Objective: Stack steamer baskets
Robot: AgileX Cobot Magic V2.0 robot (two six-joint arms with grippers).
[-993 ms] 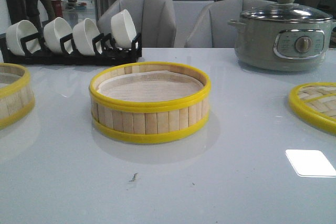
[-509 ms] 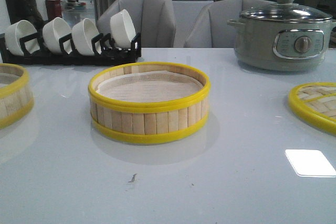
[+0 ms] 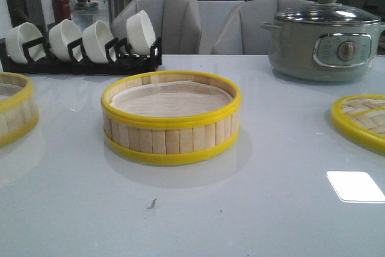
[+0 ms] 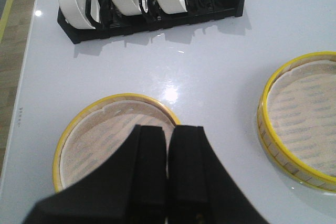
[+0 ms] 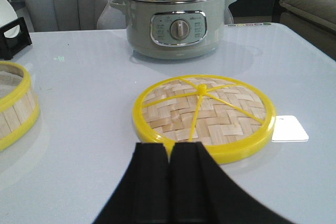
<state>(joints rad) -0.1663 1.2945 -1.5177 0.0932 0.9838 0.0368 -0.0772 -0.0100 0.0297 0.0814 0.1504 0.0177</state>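
Baskets apart on the white tabletop (image 3: 252,209), none stacked yet: one steamer basket (image 3: 171,118) sits at the centre of the front frame, its white liner showing, and the second basket (image 3: 13,109) is cut by the left edge at mid-height. My left pincer (image 4: 169,145) hangs over that second basket at the bottom of the left wrist frame, fingers pressed together and holding nothing; the central basket shows there at right. My right pincer (image 5: 169,156) is likewise closed and empty, low in its frame just in front of the woven lid (image 5: 203,109), with the electric cooker (image 5: 176,17) behind at top. A rack of white bowls (image 3: 81,40) fills the front frame's upper left. As I judge it, the step in hand is taking the left-edge basket. To do it well, I should spread my left fingers first, straddle the near yellow rim with one finger inside and one outside, grip the wall firmly without pinching the liner, lift level, and set it down concentric on the central basket.
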